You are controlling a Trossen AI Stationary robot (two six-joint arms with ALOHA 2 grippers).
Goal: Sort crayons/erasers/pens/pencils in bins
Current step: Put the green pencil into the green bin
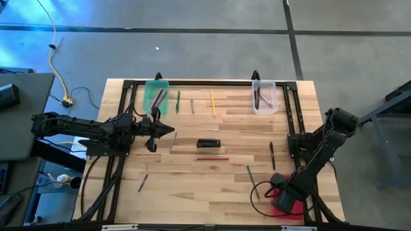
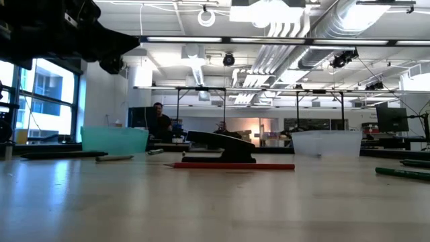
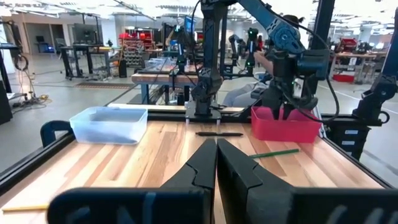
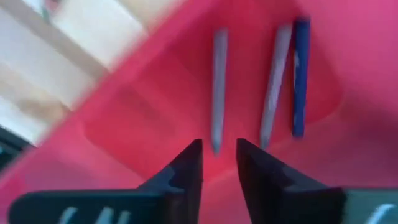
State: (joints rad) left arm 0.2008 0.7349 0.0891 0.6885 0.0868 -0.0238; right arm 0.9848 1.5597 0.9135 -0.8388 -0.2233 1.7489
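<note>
My left gripper (image 1: pixel 171 130) is shut and empty, held above the table left of centre; it shows at the top left of the low view (image 2: pixel 111 50) and in its wrist view (image 3: pixel 216 155). My right gripper (image 4: pixel 219 152) points down into the solid red bin (image 4: pixel 143 112) at the near right (image 1: pixel 289 210), fingers a little apart and holding nothing. Two grey sticks (image 4: pixel 219 81) and a blue one (image 4: pixel 300 74) lie on the bin's floor. The green bin (image 1: pixel 157 95) holds pinkish and dark sticks. The clear bin (image 1: pixel 264 96) holds dark pens.
On the table lie a red pencil (image 1: pixel 212 158), a black block (image 1: pixel 208 144), a yellow pencil (image 1: pixel 212 102), a green pencil (image 1: pixel 178 101), grey pens (image 1: pixel 192 106) (image 1: pixel 173 140), a pen near the front left (image 1: pixel 142 183), a dark pen (image 1: pixel 272 155) and a green pencil (image 1: pixel 252 179).
</note>
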